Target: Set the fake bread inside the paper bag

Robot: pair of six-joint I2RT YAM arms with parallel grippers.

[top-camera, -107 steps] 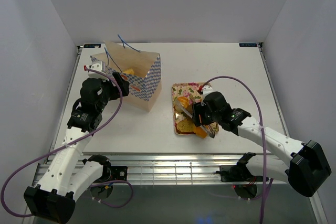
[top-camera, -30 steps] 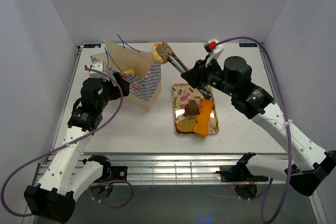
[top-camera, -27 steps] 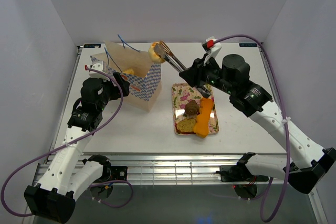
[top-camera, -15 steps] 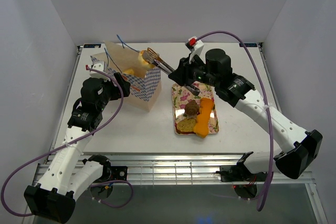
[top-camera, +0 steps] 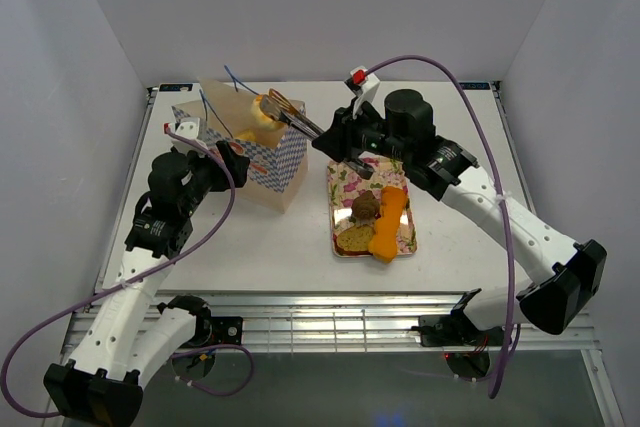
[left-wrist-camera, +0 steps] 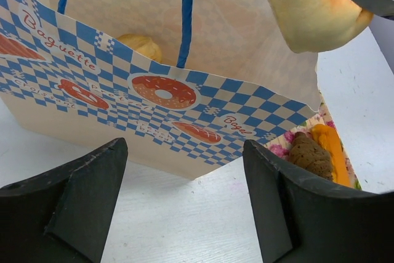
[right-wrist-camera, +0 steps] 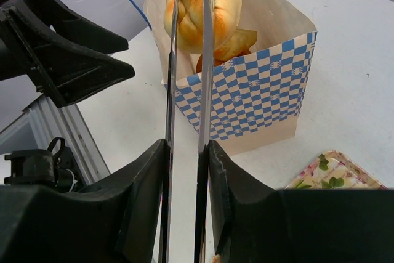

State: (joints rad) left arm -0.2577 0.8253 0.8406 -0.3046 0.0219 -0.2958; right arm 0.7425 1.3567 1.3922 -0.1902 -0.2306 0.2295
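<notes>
The paper bag [top-camera: 262,159] stands open at the back left, tan with blue checkered sides. My right gripper [top-camera: 335,137] is shut on metal tongs [top-camera: 300,120], which pinch a golden bread roll [top-camera: 263,110] above the bag's mouth. In the right wrist view the roll [right-wrist-camera: 200,4] hangs over the bag [right-wrist-camera: 258,90], between the tong blades [right-wrist-camera: 206,90]. Another golden piece [left-wrist-camera: 140,45] lies inside the bag. My left gripper [top-camera: 225,162] is open and empty beside the bag's near-left side [left-wrist-camera: 154,90]. A brown bun [top-camera: 365,207], an orange piece [top-camera: 388,219] and a toast slice [top-camera: 352,238] lie on the tray.
The floral tray [top-camera: 350,175] sits on the table right of the bag, under my right arm. White walls close off the left, back and right. The table's metal front rail [top-camera: 330,322] runs along the near edge.
My right arm has swung left, carrying the roll in the tongs up from the floral tray to above its opening. The left arm has barely shifted.
</notes>
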